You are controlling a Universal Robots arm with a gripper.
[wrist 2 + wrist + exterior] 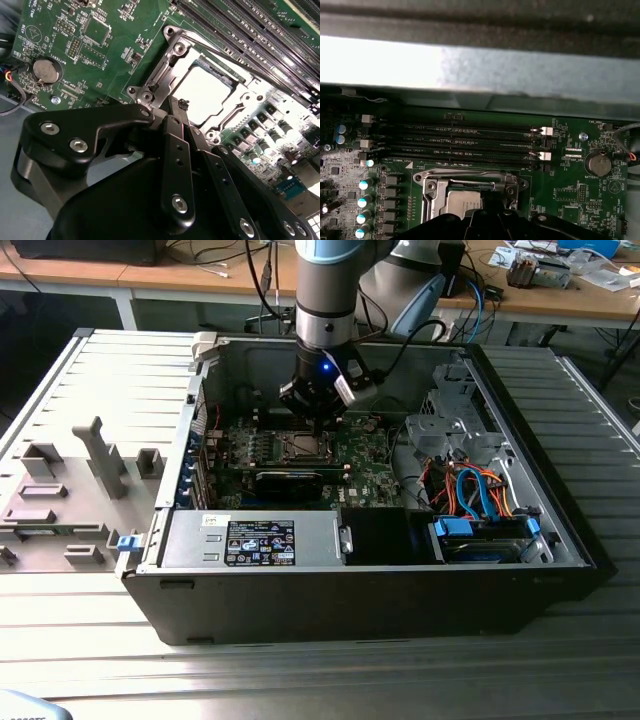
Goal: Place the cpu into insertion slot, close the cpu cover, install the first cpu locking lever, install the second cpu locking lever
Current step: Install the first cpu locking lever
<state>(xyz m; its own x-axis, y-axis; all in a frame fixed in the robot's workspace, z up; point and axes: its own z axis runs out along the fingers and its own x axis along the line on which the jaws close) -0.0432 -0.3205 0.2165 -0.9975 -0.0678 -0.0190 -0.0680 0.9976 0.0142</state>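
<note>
Case: open black-and-grey metal computer case (560,540) lying on its side; the arm reaches down into it from above.
Board: green circuit board (60,30) spread out under the gripper on every side.
Memory slots: row of long black slots (460,142), just beyond the fingertips.
Gripper: black metal two-fingered gripper (181,112), fingers drawn together into a closed pinch; nothing can be seen between the tips.
Insertion slot: square socket with silvery metal rim (172,52), directly below and just ahead of the fingertips.
Cpu cover: thin silvery frame plate with a square opening (167,75), lying flat over the socket, tips at its near edge.
Cpu: flat square chip with bright silver-grey metal top (202,92), seated in the socket and showing through the cover's opening.
Battery: round silver coin cell (46,70), off to one side of the gripper.
Handling: judged light, rigid, smooth-topped; contacts likely fragile, so hold by opposite edges, never press hard on the face.
Writing: white board print and a case sticker (258,540), both too small to read.
</note>
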